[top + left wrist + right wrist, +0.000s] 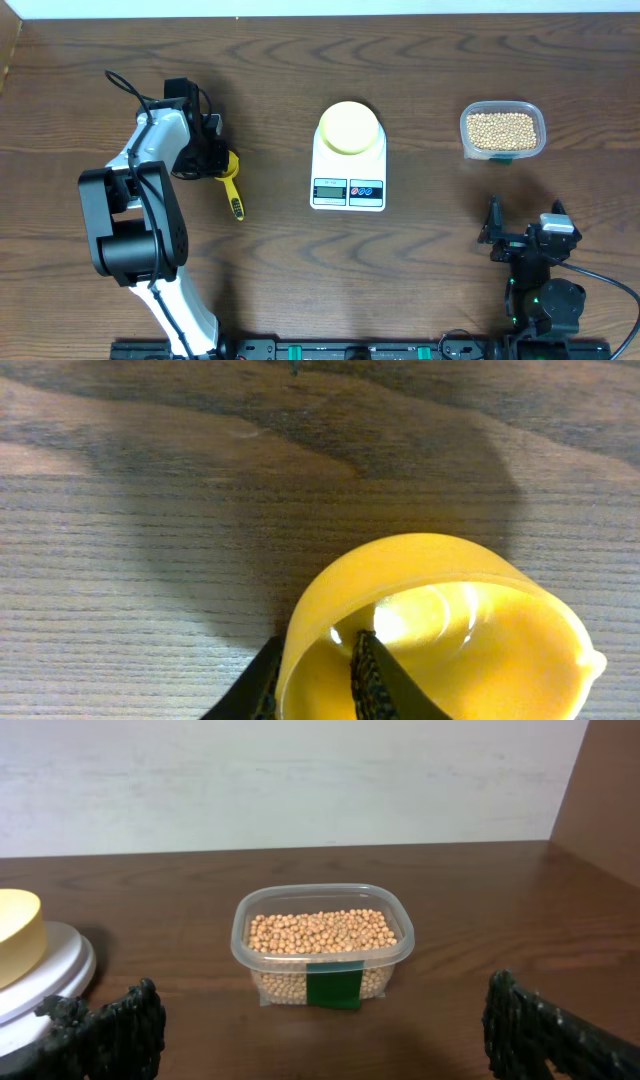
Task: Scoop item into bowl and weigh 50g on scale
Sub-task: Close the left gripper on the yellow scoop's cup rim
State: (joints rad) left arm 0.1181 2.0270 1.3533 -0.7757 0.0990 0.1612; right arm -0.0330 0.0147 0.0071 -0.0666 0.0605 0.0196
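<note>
your left gripper [318, 642] sits low over the cup end of the yellow scoop [450, 620], with one finger [262, 685] outside the cup wall and the other finger [375, 680] inside the cup, so the jaws straddle the wall and stand narrow around it. you cannot tell from the left wrist view whether they already press the wall or just flank it. from overhead the scoop lies on the table [420, 270] at the left side, its cup under the gripper and its handle running toward the near edge, tilted a little to the right. your right gripper [325, 1030] hangs released, its two dark fingers spread wide at the near right of the table, holding nothing. straight ahead of it, farther back, stands the clear tub [240, 935] with a green label on its near wall, filled with the beans [320, 932], which lie in a level tan layer below the rim. the tub is at the far right, well apart from the scoop. between the two, in the middle of the table, the scale [348, 168] lies with its display and buttons facing the near edge, and the bowl [349, 127] rests upright on its far end, on the round platform. scale and tub are near each other but not touching.
</note>
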